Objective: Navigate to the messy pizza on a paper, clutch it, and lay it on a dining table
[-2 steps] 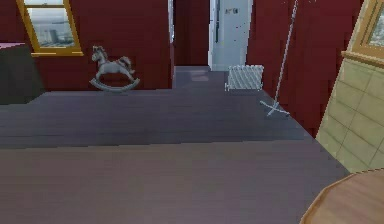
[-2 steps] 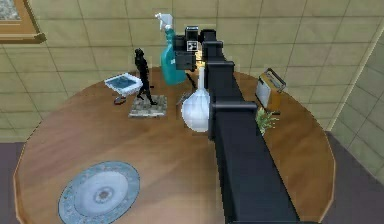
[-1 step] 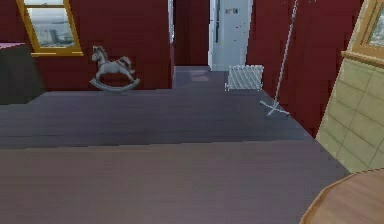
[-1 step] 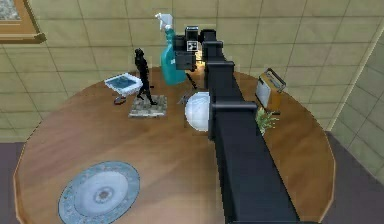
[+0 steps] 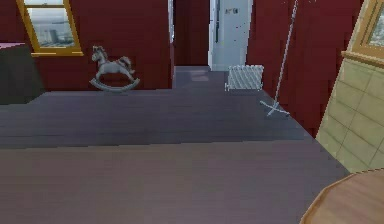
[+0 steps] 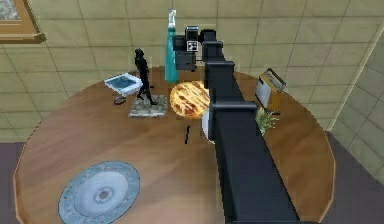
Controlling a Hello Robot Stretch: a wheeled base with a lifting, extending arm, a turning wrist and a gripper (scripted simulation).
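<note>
A round pizza (image 6: 189,98) with an orange-yellow top shows over the round wooden dining table (image 6: 60,140), right against the left side of my dark arm. I cannot tell whether it rests on the tabletop. The arm runs from the bottom edge up to the white marker squares (image 6: 192,40) near the tiled wall. My gripper (image 6: 183,43) sits left of them, beside a tall teal bottle-like thing (image 6: 171,50). Its far end is hard to make out, so I cannot tell whether it holds anything.
On the table stand a black figurine (image 6: 143,80) on a grey base, a small screen-like thing (image 6: 122,84), a grey round plate (image 6: 98,192) and an orange-sided box like a radio. Ahead are a rocking horse (image 5: 112,68), a radiator (image 5: 244,77), a lamp stand (image 5: 277,95) and a doorway (image 5: 230,35).
</note>
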